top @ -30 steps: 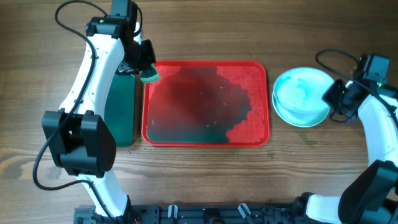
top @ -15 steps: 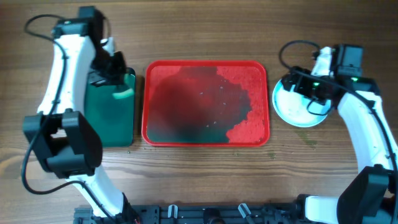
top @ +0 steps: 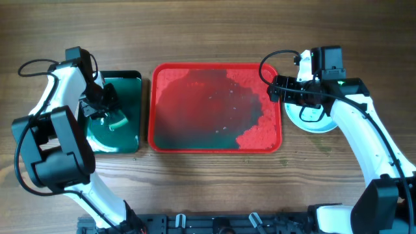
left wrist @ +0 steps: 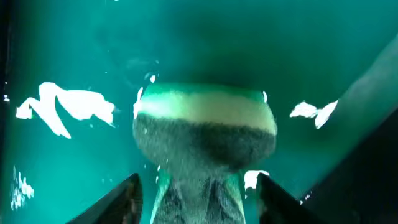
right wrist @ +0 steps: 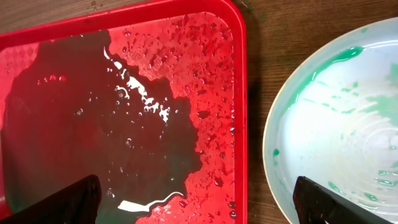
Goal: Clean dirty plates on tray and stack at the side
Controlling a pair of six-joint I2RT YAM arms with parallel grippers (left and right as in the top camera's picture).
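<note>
The plates sit on the wooden table just off the right edge of the red tray, apart from its rim. The right arm covers much of them from overhead, so they may be a stack, but a count is not possible. In the right wrist view the top plate is round and shallow with a pale turquoise edge. Its whitish face carries green streaks and faint swirl marks. The tray itself holds a broad dark green pool across its left and middle. Its right side is bare wet red dotted with droplets.

The right gripper hangs above the strip of table between tray and plates. Its fingers are spread wide with nothing between them: one tip is over the tray's pool and the other over the plate's near edge, touching neither.

The left gripper is opening around a sponge, yellow-green with a dark scouring face. It is releasing the sponge onto the wet floor of the smaller dark green tray, which lies just left of the red one and well apart from the plates
</note>
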